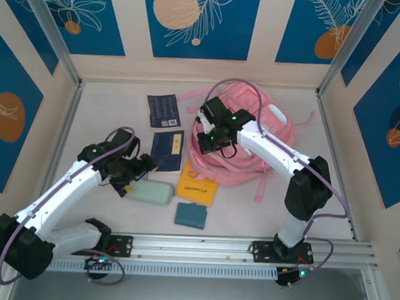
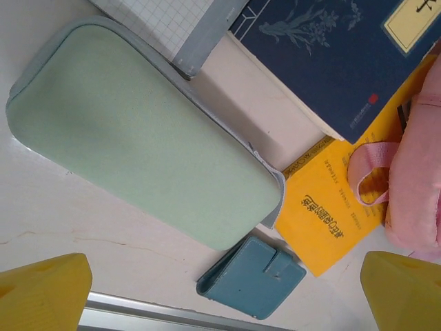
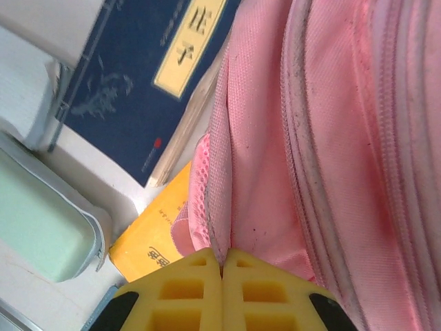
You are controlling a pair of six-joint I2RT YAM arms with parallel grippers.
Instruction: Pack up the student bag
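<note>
On the counter [image 1: 107, 117], right claw [image 3: 222, 265] pinches the student bag [image 3: 331, 138], likely to open it; left claw [image 2: 224, 276] hangs spread over green pouch [image 2: 138, 138].

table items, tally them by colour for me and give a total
pink backpack: 1
navy books: 2
yellow booklet: 1
pale green pouch: 1
teal wallet: 1
grey-and-white gridded item: 1
total: 7
</note>
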